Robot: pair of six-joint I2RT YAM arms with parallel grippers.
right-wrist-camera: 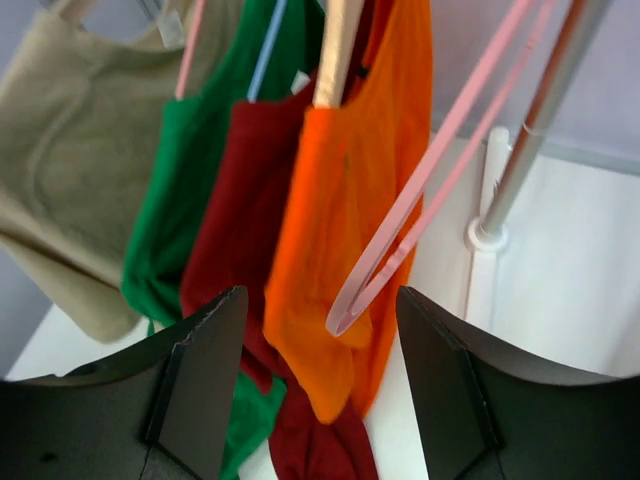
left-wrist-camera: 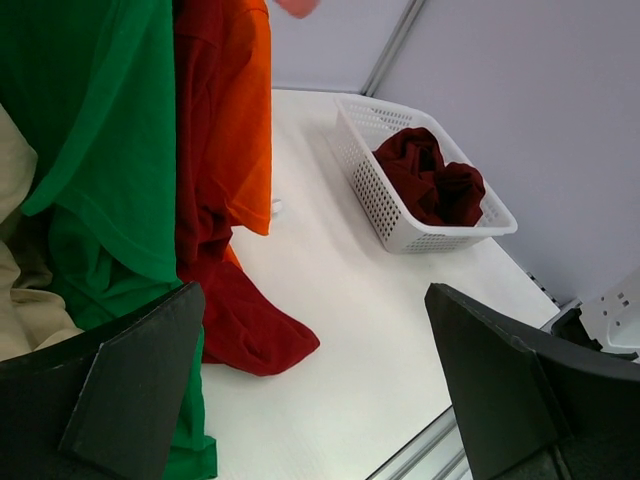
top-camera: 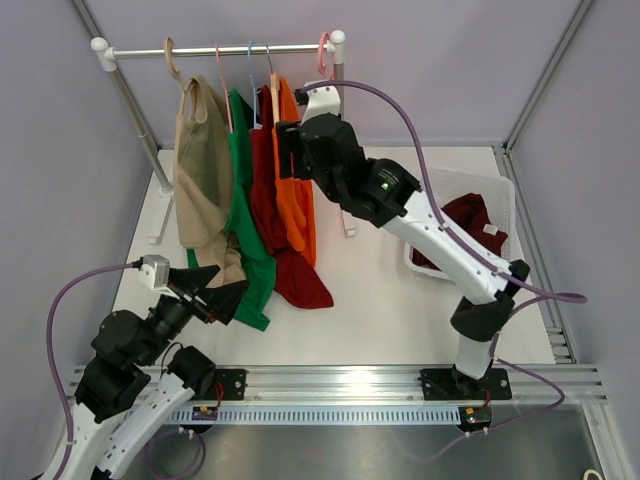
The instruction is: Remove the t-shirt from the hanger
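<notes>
step: reach phase, by my reading. The orange t-shirt (top-camera: 295, 190) hangs on its wooden hanger (right-wrist-camera: 335, 50) and nothing is gripped.
next: the right side needs a hold near the shirt's shoulder or collar, then must slide it off the hanger's end without dragging its neighbours.
rack (top-camera: 220, 48): 11 o'clock in the top view. It carries 4 shirts, the orange one at the 3 o'clock end, touching the dark red shirt (top-camera: 268, 200).
basket (top-camera: 505, 195): 3 o'clock, holding 1 dark red garment (top-camera: 465, 215).
right arm (top-camera: 440, 235): stretched from its base toward 11 o'clock, wrist raised to shirt height.
left arm (top-camera: 120, 350): folded low at 7 o'clock, aimed toward 1 o'clock.
right gripper (top-camera: 288, 150): jaws spread, empty, just beside the orange shirt's upper part.
left gripper (top-camera: 222, 290): jaws spread, empty, near the hem of the green shirt (top-camera: 245, 200).
empty pink hanger (right-wrist-camera: 420, 200): on the 3 o'clock side of the orange shirt.
</notes>
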